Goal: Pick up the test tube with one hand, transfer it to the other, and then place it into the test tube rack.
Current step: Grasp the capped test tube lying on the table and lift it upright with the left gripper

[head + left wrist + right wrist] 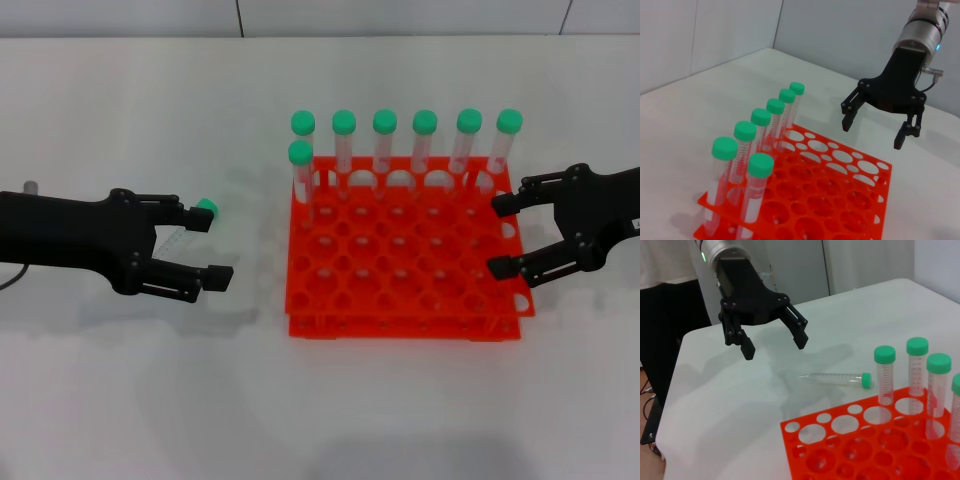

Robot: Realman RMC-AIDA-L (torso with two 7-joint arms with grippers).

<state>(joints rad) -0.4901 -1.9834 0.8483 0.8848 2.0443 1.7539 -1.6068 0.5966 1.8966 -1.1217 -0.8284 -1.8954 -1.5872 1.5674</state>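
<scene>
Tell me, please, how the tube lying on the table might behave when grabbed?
The tube lies on its side and is round, so a nudge would probably roll it. Its clear plastic looks smooth, perhaps slippery. It appears empty, likely light. The left gripper hovers open above it.

White table [120,400]; pale grey panelled wall [715,30] behind

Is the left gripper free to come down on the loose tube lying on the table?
Probably yes. The left gripper is open, above the lying test tube, which rests alone on bare table beside the rack. The right gripper is open at the rack's far side.
</scene>
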